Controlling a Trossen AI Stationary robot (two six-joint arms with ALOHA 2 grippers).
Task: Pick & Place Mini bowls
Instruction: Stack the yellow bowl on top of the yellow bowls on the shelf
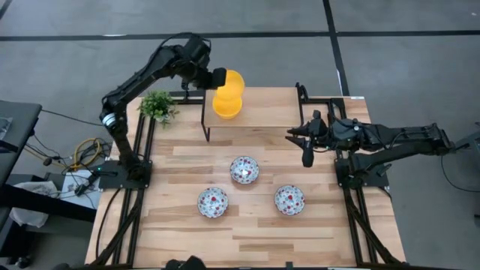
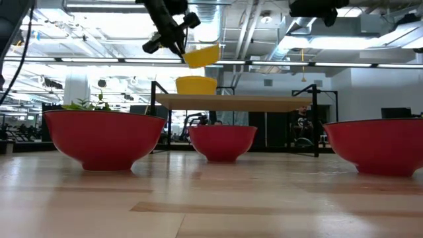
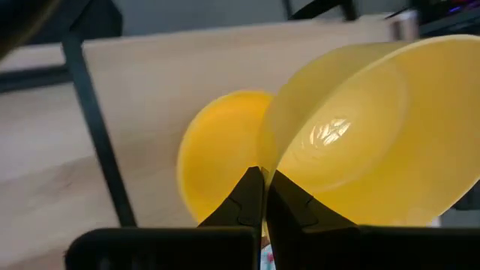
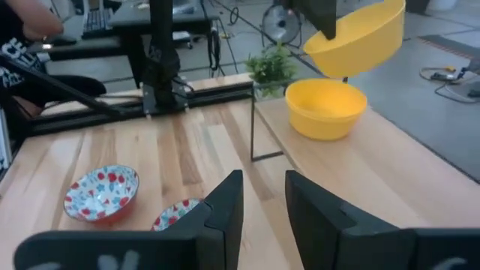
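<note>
My left gripper [image 1: 219, 78] [image 3: 264, 191] hangs over the raised wooden shelf [image 1: 270, 109] at the table's far edge, shut on a glossy yellow mini bowl [image 1: 232, 79] [image 2: 201, 55]. A second yellow bowl [image 1: 226, 105] [image 4: 325, 109] rests by its base on the shelf, just below the held one. Three floral white bowls with red outsides [image 1: 244, 169] [image 1: 213, 202] [image 1: 289, 199] stand on the table in front of the shelf. My right gripper [image 1: 294, 135] [image 4: 264, 195] waits nearly shut by the shelf's right end, touching nothing. My left gripper pinches the yellow bowl by its rim [image 3: 267, 174], on the bowl's left side, one finger [image 3: 247, 196] outside the wall and one finger [image 3: 296, 202] inside. The fingers slant down from the table's left. The bowl is lifted clear and tilted, above the yellow bowl [image 3: 217, 157] on the shelf.
A small green plant [image 1: 157, 105] stands at the table's far left, beside the shelf's black leg [image 1: 205, 120]. Bare wood lies on the shelf's right half [image 1: 277, 112] and along the table's near edge. In the right wrist view a person [image 4: 22, 30] shows beyond the table.
</note>
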